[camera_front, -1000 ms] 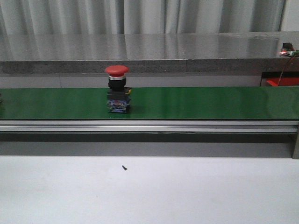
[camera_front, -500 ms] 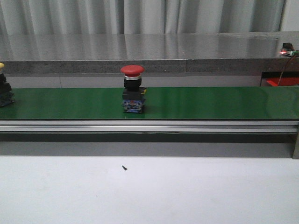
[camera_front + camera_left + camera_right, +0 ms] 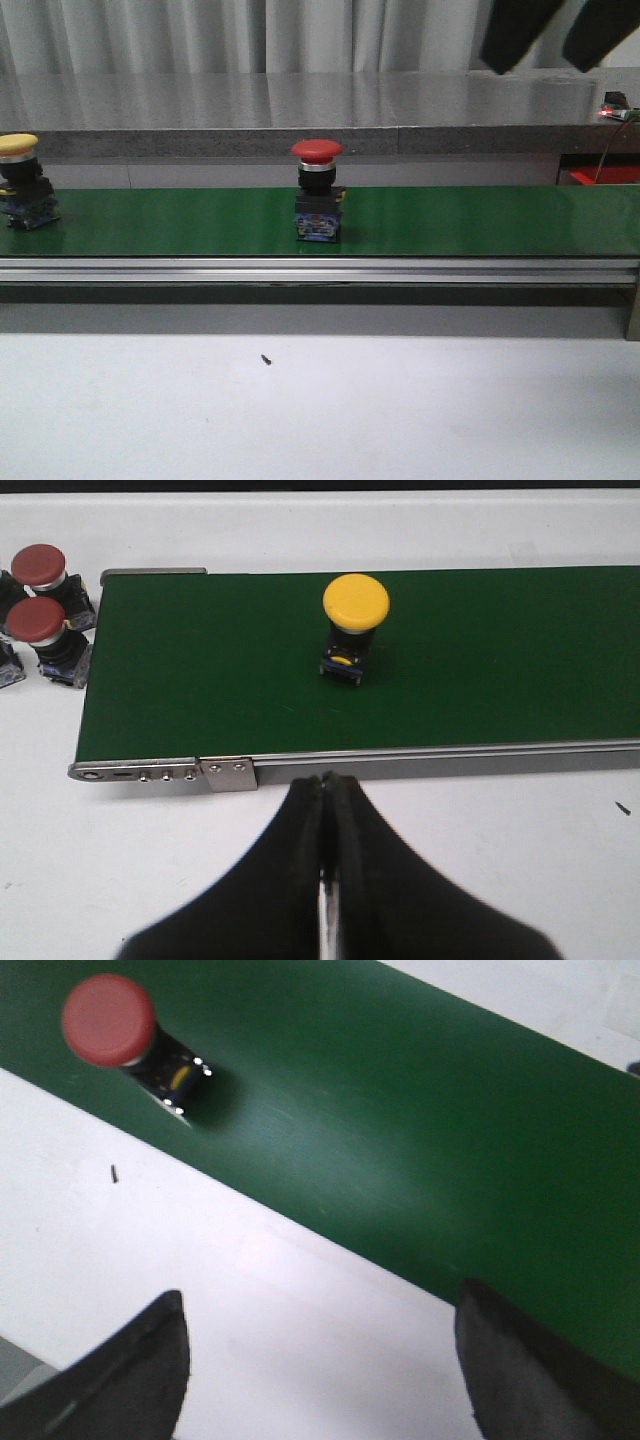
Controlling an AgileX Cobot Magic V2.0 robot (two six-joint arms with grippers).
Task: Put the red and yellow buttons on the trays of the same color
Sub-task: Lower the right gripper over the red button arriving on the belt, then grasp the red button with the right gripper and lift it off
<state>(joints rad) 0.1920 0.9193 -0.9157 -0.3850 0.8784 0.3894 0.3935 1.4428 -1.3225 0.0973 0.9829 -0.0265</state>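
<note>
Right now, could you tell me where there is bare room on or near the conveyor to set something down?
The white table in front of the conveyor belt is bare apart from a small dark speck. The belt is open between the yellow button and red button, and right of the red one. Two more red buttons crowd the belt's left end.

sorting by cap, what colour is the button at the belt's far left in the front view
Yellow: the yellow mushroom-cap push button, clearest in the left wrist view.
</note>
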